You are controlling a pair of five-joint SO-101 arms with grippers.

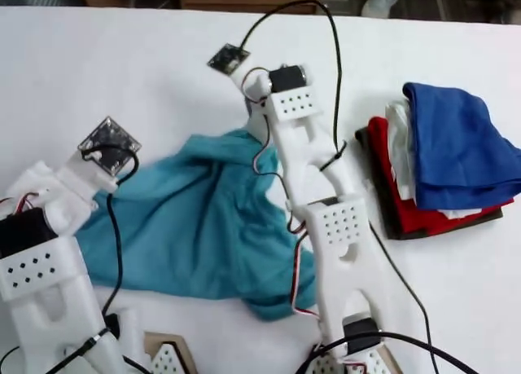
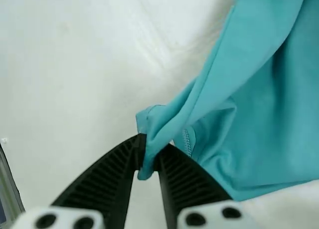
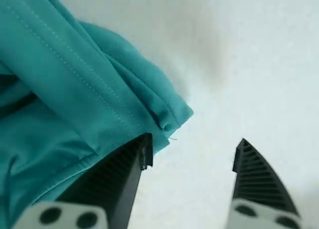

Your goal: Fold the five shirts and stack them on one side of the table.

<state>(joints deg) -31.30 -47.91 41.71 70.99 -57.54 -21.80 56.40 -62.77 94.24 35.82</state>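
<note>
While our left pincer (image 2: 151, 150) pinches a corner of the teal shirt (image 1: 195, 219) crumpled on the counter (image 1: 122, 56), our right pincer (image 3: 194, 141) gapes empty beside its hem, so we judge it must clamp there before folding.

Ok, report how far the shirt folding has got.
Done: a stack of four folded shirts, blue on top, then white, red and dark, sits at one side of the white table. In hand: the crumpled teal fabric shirt lies mid-table; the left hand is shut on its edge, the right hand open at its hem. Left: fold it and stack it.
</note>
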